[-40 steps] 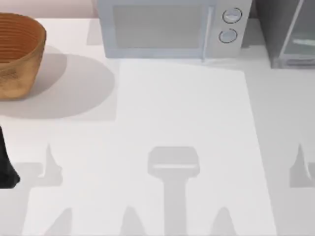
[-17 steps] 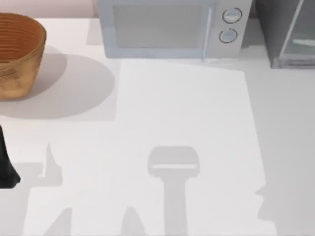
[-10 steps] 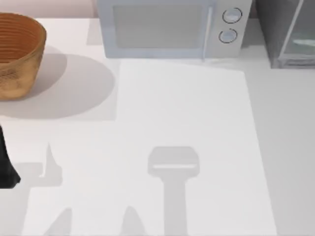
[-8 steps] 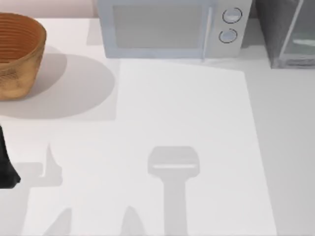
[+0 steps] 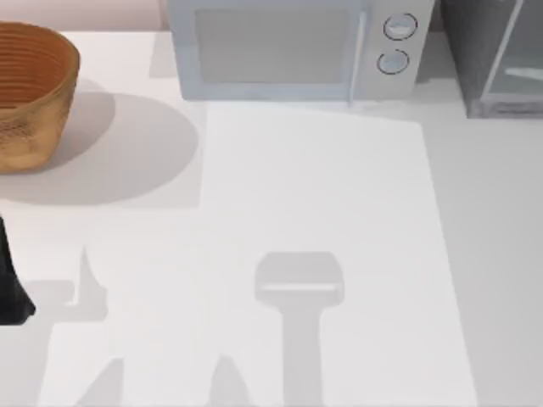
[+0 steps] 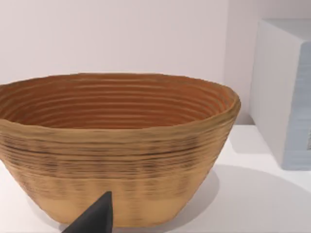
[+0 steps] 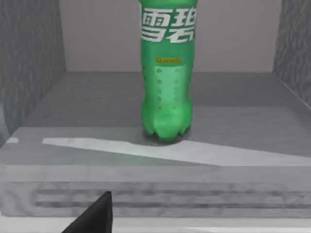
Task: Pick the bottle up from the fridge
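Right wrist view is giving you the clearest look at the job: the bottle (image 7: 166, 82) is standing upright on the grey floor inside the fridge (image 7: 34, 63), roughly midway between the two dark side walls and set back from the front lip. Its body is bright green with white lettering on the label, and its top is running out of the picture. You are seeing one black fingertip (image 7: 95, 216) of the right gripper poking in low in front of the fridge's front edge, apart from the bottle and touching nothing; whether that gripper is spread or closed you cannot tell from this single tip.

From the top view, you are looking at the fridge (image 5: 496, 55) sitting at the far right corner of the white table (image 5: 322, 203), just beside the pale microwave (image 5: 288, 47) with its two round knobs. A woven basket (image 5: 30, 93) is resting at the far left of the table.

Your left arm (image 5: 10, 284) is sitting parked at the table's left edge. Its wrist camera is facing the basket (image 6: 116, 145) from close by, with the microwave's side (image 6: 286, 92) beyond it, and one dark fingertip (image 6: 95, 218) is showing in front of the basket wall; its opening cannot be judged either.
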`<action>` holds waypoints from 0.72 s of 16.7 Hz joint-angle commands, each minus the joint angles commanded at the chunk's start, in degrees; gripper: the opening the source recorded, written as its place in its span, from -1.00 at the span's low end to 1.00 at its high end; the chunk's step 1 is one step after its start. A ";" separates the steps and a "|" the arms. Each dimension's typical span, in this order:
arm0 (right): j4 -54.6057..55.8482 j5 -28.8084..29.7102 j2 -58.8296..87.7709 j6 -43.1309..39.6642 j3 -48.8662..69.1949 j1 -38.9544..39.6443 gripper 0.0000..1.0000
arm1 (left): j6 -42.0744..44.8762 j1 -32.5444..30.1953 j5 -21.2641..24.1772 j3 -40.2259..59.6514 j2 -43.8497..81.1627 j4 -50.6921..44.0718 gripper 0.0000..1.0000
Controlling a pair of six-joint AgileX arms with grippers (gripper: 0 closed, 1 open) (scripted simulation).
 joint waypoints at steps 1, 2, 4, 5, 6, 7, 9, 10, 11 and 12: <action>-1.80 1.29 1.71 -0.05 3.63 1.16 1.00 | 0.00 0.00 0.00 0.00 0.00 0.00 1.00; -3.88 2.70 3.51 -0.07 7.73 2.46 1.00 | 0.00 0.00 0.00 0.00 0.00 0.00 1.00; -8.46 5.72 7.28 -0.01 16.64 5.28 1.00 | 0.00 0.00 0.00 0.00 0.00 0.00 1.00; -10.81 7.24 9.14 0.03 21.11 6.73 1.00 | 0.00 0.00 0.00 0.00 0.00 0.00 1.00; -13.11 8.71 10.85 0.08 25.28 8.17 1.00 | 0.00 0.00 0.00 0.00 0.00 0.00 1.00; -15.27 10.10 12.32 0.11 28.87 9.54 1.00 | 0.00 0.00 0.00 0.00 0.00 0.00 1.00; -18.92 12.47 14.47 0.14 34.28 11.87 1.00 | 0.00 0.00 0.00 0.00 0.00 0.00 1.00; -20.24 13.33 15.14 0.14 36.04 12.71 1.00 | 0.00 0.00 0.00 0.00 0.00 0.00 1.00; -21.19 13.94 15.56 0.14 37.23 13.32 1.00 | 0.00 0.00 0.00 0.00 0.00 0.00 1.00; -21.66 14.24 15.71 0.14 37.79 13.62 1.00 | 0.00 0.00 0.00 0.00 0.00 0.00 1.00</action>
